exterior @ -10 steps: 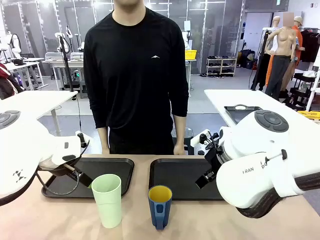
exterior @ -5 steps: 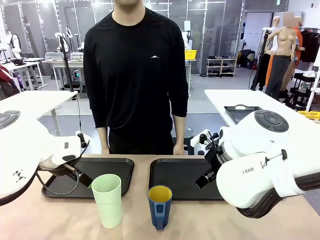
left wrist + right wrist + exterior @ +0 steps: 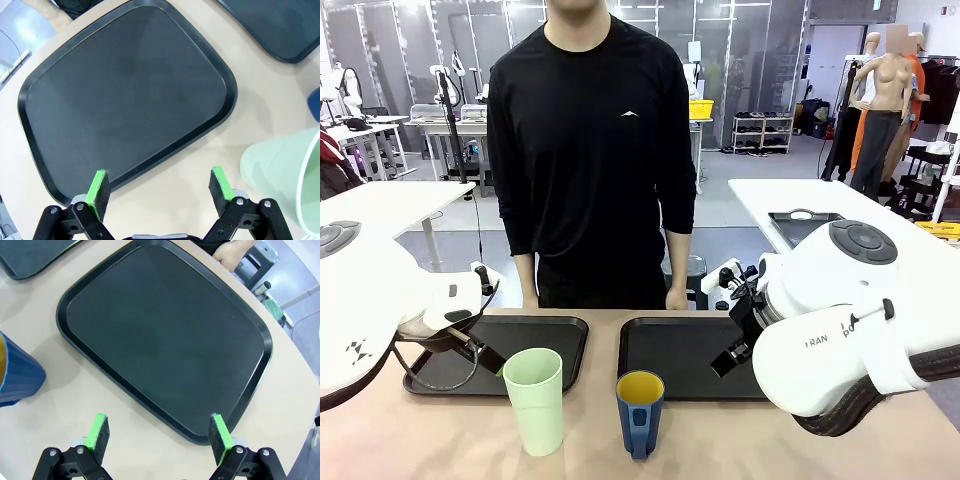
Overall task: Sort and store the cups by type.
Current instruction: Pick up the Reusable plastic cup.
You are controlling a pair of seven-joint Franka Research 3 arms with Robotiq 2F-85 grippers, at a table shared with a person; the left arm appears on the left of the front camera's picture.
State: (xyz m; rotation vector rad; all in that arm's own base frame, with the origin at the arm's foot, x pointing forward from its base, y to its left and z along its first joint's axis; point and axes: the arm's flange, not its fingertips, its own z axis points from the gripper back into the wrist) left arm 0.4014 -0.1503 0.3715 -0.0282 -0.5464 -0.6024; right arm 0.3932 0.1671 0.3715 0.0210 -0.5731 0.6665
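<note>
Two cups stand near the table's front edge: a tall pale mint-green tumbler (image 3: 536,400) on the left and a shorter dark blue cup (image 3: 640,412) with a yellow inside to its right. The tumbler (image 3: 285,175) also fills the lower right of the left wrist view, and the blue cup (image 3: 17,377) sits at the left edge of the right wrist view. My left gripper (image 3: 160,187) hovers open over the front rim of the left tray. My right gripper (image 3: 159,432) hangs open over the front edge of the right tray. Neither holds anything.
Two black trays lie side by side behind the cups, the left tray (image 3: 555,330) and the right tray (image 3: 665,335); both are bare. A person in black stands at the far side with hands (image 3: 678,298) by the table edge.
</note>
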